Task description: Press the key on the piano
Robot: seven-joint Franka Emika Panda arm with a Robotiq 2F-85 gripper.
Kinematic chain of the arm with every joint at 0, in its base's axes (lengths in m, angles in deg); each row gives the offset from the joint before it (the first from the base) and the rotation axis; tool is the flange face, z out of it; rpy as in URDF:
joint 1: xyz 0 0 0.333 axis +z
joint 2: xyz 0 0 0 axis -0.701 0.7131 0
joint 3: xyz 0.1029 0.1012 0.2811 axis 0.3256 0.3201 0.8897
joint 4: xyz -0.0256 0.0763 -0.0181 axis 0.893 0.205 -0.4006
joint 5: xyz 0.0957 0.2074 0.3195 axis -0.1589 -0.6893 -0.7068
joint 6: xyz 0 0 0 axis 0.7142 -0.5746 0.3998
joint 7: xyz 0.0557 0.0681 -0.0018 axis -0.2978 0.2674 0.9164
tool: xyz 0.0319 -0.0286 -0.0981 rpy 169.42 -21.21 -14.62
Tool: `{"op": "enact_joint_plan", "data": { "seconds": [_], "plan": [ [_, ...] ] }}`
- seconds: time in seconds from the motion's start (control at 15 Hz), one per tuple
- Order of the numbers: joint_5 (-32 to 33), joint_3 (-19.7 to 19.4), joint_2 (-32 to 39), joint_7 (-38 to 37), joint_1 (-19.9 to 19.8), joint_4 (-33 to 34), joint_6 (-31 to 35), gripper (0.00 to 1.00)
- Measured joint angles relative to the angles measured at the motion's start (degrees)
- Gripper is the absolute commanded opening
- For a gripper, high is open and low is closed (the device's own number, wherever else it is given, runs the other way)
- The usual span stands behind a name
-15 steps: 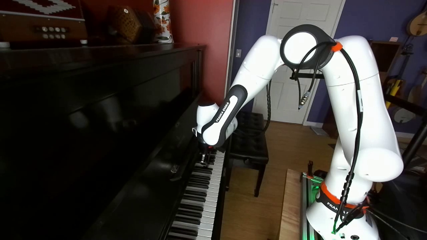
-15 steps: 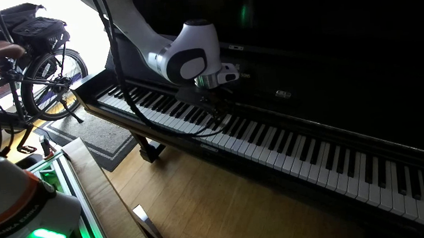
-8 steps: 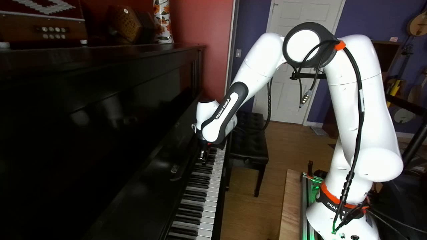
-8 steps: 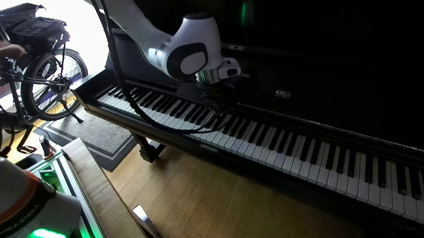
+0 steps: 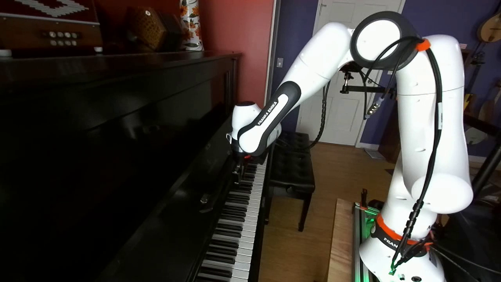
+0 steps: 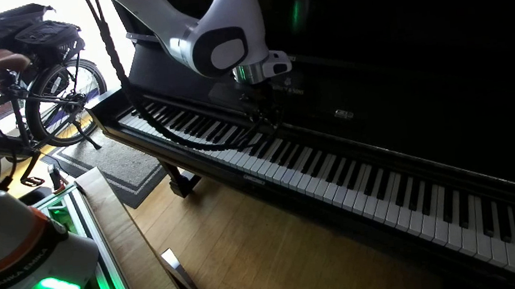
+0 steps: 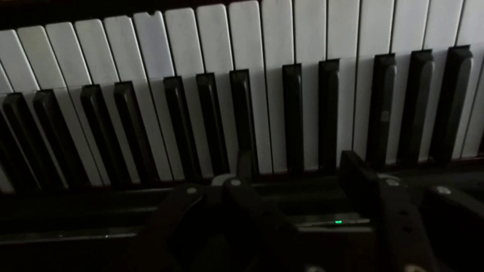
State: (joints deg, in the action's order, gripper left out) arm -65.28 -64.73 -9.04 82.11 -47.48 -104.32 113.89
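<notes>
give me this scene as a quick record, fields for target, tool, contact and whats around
target: black upright piano, keys uncovered
tool: gripper, open, overlapping the keys' rear ends in the wrist view
contact: cannot tell whether any key is touched
near keyboard: black bench
on piano: floral cylinder
beyond piano's end: bike, in an exterior view

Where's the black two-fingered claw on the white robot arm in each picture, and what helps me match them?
In an exterior view: the black two-fingered gripper, a little below the middle, dim.
In an exterior view: the gripper, a little above the middle, also dim.
Wrist view: the gripper, in the lower half, centre to right, open.
Landmark in all: the long row of white and black piano keys.
</notes>
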Motion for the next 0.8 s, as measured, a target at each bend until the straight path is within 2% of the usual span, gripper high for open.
{"op": "enact_joint_plan", "data": {
  "seconds": [0.13, 0.4, 0.8],
  "plan": [
    [0.0, -0.2, -2.74, -0.18, -0.01, -1.24, -1.17, 1.0],
    [0.33, -0.98, -8.89, -1.0, -0.25, -3.98, -4.2, 1.0],
    [0.32, -1.49, -18.38, -0.97, -1.63, -7.36, -12.3, 1.0]
  ]
}}
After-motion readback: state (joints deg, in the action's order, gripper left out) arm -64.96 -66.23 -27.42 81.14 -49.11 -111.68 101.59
